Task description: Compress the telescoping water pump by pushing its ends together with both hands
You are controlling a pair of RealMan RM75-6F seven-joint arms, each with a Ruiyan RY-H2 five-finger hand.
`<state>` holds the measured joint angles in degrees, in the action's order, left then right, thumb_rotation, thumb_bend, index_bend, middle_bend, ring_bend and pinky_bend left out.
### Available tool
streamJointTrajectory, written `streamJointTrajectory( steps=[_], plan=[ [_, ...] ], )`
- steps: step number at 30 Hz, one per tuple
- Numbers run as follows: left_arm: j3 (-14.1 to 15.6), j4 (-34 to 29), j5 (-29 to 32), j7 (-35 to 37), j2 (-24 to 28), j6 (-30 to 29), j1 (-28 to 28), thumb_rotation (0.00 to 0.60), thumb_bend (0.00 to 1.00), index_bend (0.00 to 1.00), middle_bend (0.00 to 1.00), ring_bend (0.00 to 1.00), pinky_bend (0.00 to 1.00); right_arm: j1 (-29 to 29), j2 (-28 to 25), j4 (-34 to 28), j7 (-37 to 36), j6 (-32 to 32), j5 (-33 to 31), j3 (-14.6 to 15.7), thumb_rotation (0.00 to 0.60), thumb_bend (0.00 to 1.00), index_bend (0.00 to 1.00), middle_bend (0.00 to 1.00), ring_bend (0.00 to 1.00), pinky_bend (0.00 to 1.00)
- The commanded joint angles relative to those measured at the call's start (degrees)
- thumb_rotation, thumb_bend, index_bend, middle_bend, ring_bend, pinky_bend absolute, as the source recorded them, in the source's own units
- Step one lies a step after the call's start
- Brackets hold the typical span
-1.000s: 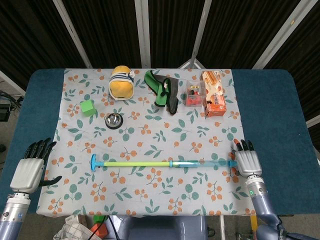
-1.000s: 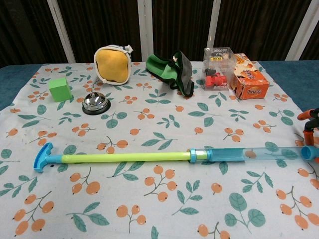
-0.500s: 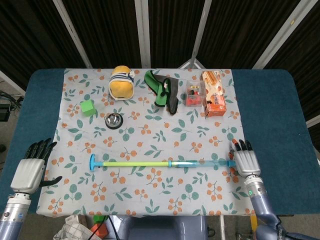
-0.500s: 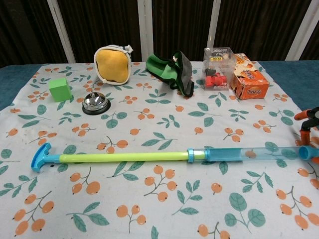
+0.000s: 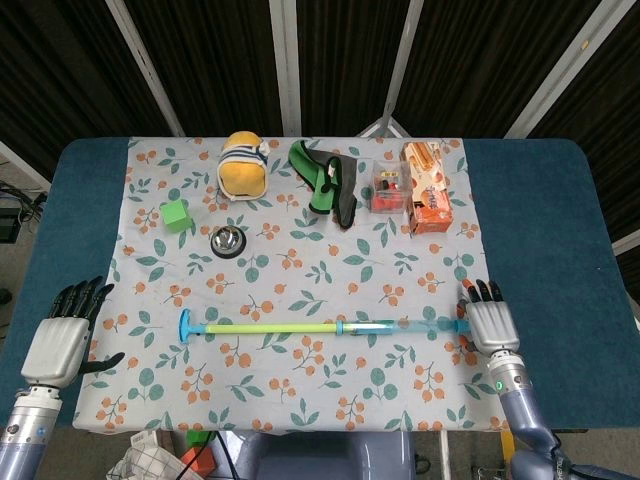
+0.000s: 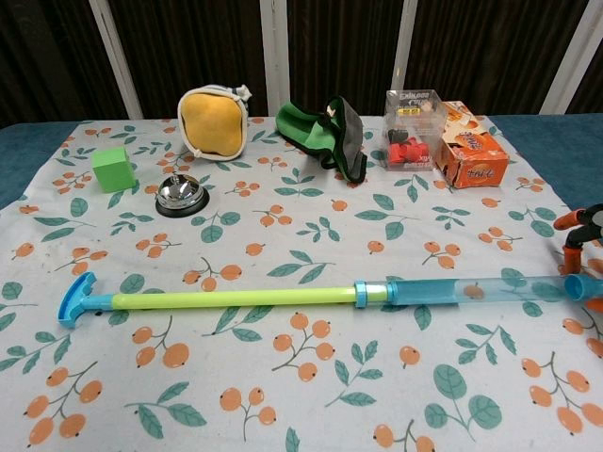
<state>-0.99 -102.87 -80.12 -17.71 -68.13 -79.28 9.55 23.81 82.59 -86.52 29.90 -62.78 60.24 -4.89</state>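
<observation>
Pump (image 5: 325,326) lies flat on the floral cloth (image 5: 290,250), long axis running left-right across my front, fully extended: blue T-handle (image 5: 186,324) at my left end, green rod in the middle, clear blue barrel toward my right. My right hand (image 5: 490,322) sits just at the barrel's end, index finger and thumb bent around it, other fingers stretched forward, holding it; chest view shows only its fingertips (image 6: 579,226) by the tube end. My left hand (image 5: 62,335) is out on the blue table (image 5: 80,220) off the cloth edge, fingers spread, thumb out, nothing in it, well apart from the T-handle. So right is the nearer hand by far; left has to travel rightward along the pump's axis to reach the handle before any squeeze can start.

Versus a second ago: the whole pump has slid a little toward my left, handle end shifted left in both views, and my right hand has edged in with it. Left hand hasn't moved. Rod looks no shorter, so I judge compression not begun
</observation>
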Motion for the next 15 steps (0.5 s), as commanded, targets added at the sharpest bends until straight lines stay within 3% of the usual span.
streamJointTrajectory(
  steps=[1,5,11,15],
  plan=[
    [0.0,0.0,0.0,0.0,0.0,0.0,0.0,0.600,0.16,0.10,0.00,0.00,0.00,0.0,0.0,-0.1,0.0,0.0,-0.1,0.0,0.600,0.31,0.58,0.18,0.00,0.00],
    [0.0,0.0,0.0,0.0,0.0,0.0,0.0,0.600,0.16,0.10,0.00,0.00,0.00,0.0,0.0,-0.2,0.1,-0.3,-0.3,0.0,0.600,0.31,0.64,0.20,0.00,0.00],
    [-0.1,-0.4,0.2,-0.7,0.0,0.6,0.3,0.600,0.16,0.11,0.00,0.00,0.00,-0.2,-0.8,-1.4,-0.1,-0.9,-0.2,-0.1,0.600,0.31,0.64,0.20,0.00,0.00],
    [-0.7,-2.0,1.0,-2.6,-0.1,1.6,1.2,0.600,0.20,0.16,0.00,0.00,0.00,-0.3,-1.2,-1.9,-0.4,-1.2,-0.3,-0.1,0.600,0.31,0.64,0.20,0.00,0.00]
  ],
)
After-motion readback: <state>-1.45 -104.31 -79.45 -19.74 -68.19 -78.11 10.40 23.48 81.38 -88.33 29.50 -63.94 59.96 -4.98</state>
